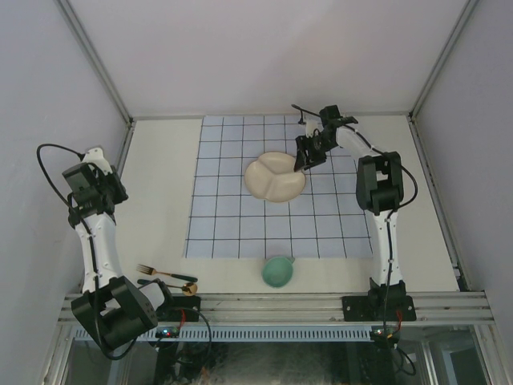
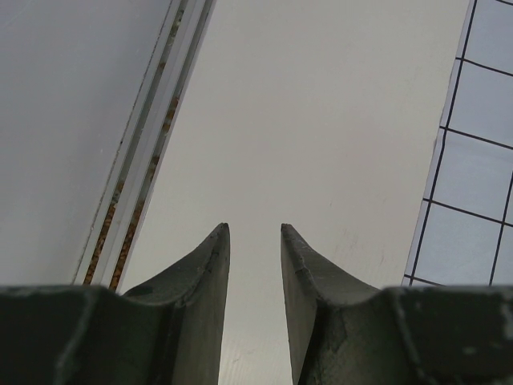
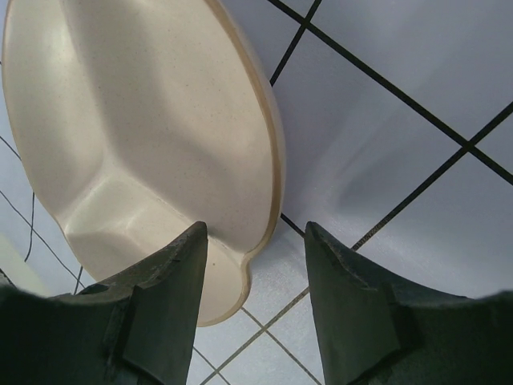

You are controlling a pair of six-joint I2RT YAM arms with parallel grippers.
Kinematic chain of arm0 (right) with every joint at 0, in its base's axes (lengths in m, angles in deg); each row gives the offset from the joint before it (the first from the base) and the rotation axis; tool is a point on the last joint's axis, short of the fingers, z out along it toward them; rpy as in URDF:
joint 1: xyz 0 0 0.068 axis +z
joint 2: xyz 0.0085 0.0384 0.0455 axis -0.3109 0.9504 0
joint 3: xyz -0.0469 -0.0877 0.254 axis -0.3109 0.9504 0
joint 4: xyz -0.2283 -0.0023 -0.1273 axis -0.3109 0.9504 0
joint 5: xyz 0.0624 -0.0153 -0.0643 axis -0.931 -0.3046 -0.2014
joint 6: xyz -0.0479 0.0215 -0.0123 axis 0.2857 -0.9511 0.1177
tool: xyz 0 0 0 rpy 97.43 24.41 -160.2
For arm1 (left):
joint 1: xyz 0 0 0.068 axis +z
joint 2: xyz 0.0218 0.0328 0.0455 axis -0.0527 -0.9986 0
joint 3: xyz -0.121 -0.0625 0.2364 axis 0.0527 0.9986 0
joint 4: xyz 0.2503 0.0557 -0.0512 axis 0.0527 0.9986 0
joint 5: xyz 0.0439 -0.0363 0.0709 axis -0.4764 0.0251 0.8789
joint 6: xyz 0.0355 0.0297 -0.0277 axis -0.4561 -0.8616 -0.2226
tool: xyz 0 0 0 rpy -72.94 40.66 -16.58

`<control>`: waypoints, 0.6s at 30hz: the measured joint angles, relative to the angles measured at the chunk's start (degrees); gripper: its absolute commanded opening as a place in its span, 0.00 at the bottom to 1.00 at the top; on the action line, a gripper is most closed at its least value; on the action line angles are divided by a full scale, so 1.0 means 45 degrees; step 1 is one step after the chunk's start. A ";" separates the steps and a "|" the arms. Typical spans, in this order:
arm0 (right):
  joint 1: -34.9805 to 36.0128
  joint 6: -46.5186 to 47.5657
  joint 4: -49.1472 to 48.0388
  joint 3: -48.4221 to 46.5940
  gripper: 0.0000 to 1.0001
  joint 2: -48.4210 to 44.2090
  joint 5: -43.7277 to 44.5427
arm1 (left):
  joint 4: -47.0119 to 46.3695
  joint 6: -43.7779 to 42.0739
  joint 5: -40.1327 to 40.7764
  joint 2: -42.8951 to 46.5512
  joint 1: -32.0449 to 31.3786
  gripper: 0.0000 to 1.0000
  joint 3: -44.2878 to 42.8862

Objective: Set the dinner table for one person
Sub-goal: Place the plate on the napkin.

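Well, the right gripper (image 3: 256, 233) straddles the plate (image 3: 144, 120) rim at two o'clock, jaws apart, nothing gripped; a skewed pinch could flip it. The left gripper (image 2: 255, 233) is part-open, empty.

There is one round cream plate (image 1: 275, 176) with three compartments and one pale-blue cloth with dark grid lines (image 1: 240, 228). By the near edge of the table (image 1: 160, 200) are one green cup (image 1: 277, 272), one gold-coloured fork (image 1: 156, 271) and one dark-handled utensil with a round gold end (image 1: 178, 286).
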 measured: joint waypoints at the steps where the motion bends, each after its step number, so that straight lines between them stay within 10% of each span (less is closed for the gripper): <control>1: -0.0005 -0.0019 0.0005 0.0000 0.52 0.0068 -0.0058 | 0.0000 0.0000 0.0005 0.0005 0.0000 0.36 0.0000; 18: 0.0000 -0.0588 -0.0034 -0.0131 0.48 0.0461 -0.0986 | -0.0015 0.0015 0.0233 0.0034 0.0015 0.36 0.0272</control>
